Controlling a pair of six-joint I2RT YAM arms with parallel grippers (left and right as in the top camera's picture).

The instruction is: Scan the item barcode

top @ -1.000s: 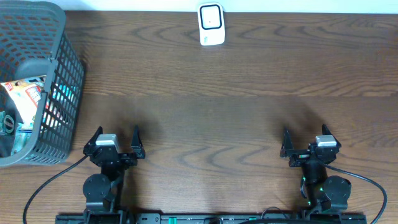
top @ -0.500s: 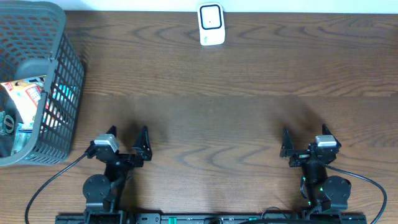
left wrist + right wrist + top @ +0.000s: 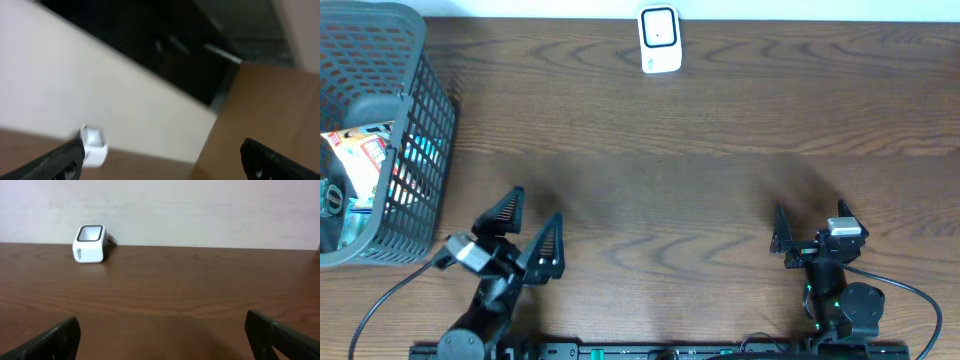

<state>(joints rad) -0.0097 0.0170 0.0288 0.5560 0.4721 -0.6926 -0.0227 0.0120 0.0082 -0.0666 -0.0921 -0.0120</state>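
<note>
Desk (image 3: pixel 720 120): dark brown wood grain, evenly lit, with faint soft shadows near its front edge. Plain off-white wall (image 3: pixel 200 210) runs along the desk's far edge.

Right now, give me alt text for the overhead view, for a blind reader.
An open left pincer, skewed, and an open right pincer sit empty at the near edge of a wooden table. A white scanner stands at the far edge; a grey basket of packets sits at left.

Left gripper (image 3: pixel 536 205) at 7 o'clock, jaws wide, empty, angled toward 1. Right gripper (image 3: pixel 810 212) at 5 o'clock, wide, empty, pointing 12.
</note>
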